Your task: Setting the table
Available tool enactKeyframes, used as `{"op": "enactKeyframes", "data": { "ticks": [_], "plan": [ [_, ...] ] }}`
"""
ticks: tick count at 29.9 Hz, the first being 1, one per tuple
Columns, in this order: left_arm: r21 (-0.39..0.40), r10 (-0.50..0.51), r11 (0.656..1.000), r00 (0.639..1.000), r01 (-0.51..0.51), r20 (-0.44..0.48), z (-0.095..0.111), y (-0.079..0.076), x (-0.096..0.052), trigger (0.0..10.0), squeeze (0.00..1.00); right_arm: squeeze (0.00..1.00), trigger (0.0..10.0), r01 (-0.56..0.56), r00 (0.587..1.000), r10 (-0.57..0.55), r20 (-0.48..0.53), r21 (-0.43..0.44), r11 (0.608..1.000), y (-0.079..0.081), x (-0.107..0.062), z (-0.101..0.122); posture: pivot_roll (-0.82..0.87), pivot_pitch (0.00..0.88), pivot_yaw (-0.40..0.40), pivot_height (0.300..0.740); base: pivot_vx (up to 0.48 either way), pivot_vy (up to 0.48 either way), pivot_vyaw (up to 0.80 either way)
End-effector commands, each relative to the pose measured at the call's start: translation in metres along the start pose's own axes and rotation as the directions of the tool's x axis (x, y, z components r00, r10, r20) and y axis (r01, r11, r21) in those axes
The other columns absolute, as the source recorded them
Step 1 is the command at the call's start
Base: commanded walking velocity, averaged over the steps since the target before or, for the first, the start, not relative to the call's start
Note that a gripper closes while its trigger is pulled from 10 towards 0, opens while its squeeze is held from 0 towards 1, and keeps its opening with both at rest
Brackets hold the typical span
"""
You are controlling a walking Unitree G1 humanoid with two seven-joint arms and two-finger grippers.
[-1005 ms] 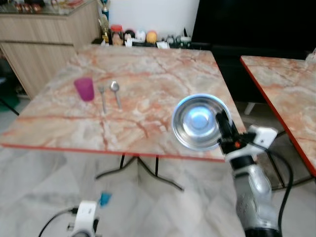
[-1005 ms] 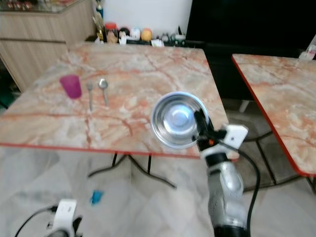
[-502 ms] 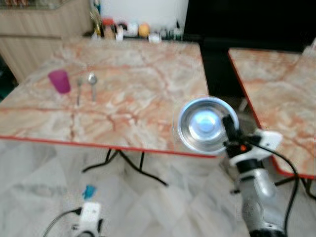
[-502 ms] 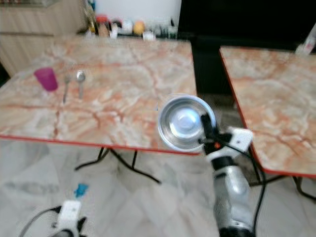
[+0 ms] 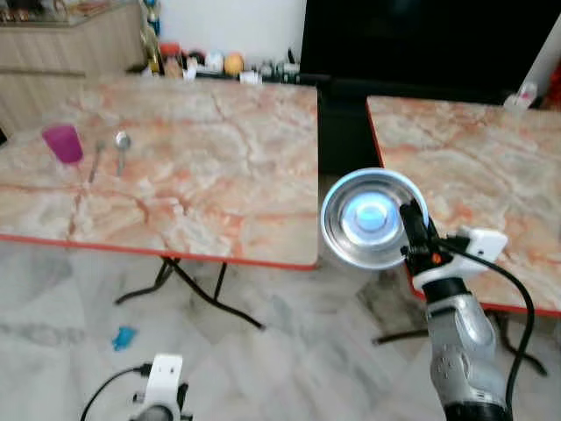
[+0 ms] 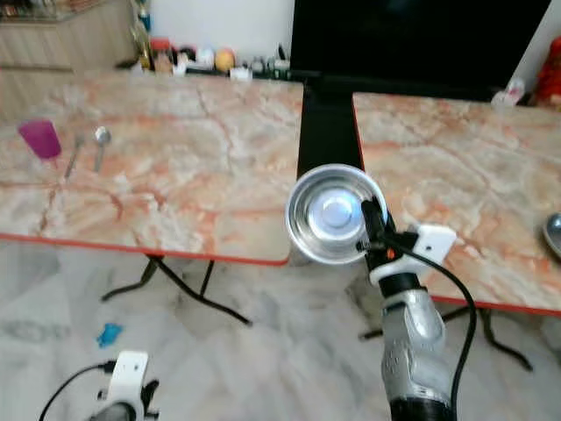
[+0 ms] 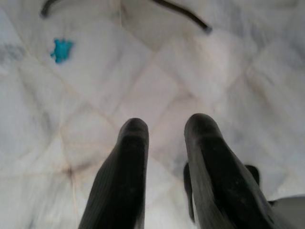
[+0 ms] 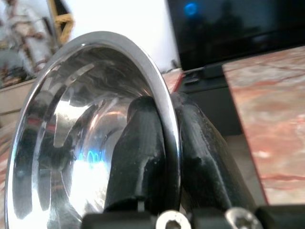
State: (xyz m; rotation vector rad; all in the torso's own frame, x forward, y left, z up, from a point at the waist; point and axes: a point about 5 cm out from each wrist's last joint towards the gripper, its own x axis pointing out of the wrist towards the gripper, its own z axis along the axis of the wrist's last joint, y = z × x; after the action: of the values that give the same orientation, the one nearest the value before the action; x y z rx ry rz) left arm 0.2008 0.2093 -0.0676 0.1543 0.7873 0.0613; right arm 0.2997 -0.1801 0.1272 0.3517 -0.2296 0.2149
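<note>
My right gripper is shut on the rim of a shiny steel bowl, one finger inside and one outside the rim. The bowl hangs tilted over the gap between two marble tables. On the left table, a pink cup, a fork and a spoon lie together at the far left. My left gripper hangs low over the floor, fingers apart with nothing between them.
A second marble table stands to the right, with a steel item at its right edge. Bottles and jars line the wall behind. A dark TV stands at the back. A blue scrap lies on the tiled floor.
The view has swung to the right, bringing the second table in. The bowl stays in my right gripper and now hangs over the gap rather than the left table's corner.
</note>
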Motion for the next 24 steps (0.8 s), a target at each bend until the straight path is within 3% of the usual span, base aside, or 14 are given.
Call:
{"op": "enactKeyframes", "data": {
  "ticks": [1,24],
  "plan": [
    [-0.003,-0.001,1.0,1.0,0.001,-0.01,-0.0014,-0.001,-0.0001,10.0,0.0,0.0,10.0,0.008,1.0,-0.008,0.027,-0.024,1.0,-0.0033,0.0011,0.0087,0.04,0.0,-0.043,0.74,0.0,-0.352,0.0],
    [-0.006,0.001,1.0,1.0,-0.001,-0.021,-0.0056,0.0008,-0.0014,10.0,0.0,0.0,10.0,0.038,0.999,-0.037,0.028,-0.027,0.999,-0.008,0.0018,0.0096,0.03,0.0,-0.041,0.74,0.0,-0.352,0.0]
  ]
}}
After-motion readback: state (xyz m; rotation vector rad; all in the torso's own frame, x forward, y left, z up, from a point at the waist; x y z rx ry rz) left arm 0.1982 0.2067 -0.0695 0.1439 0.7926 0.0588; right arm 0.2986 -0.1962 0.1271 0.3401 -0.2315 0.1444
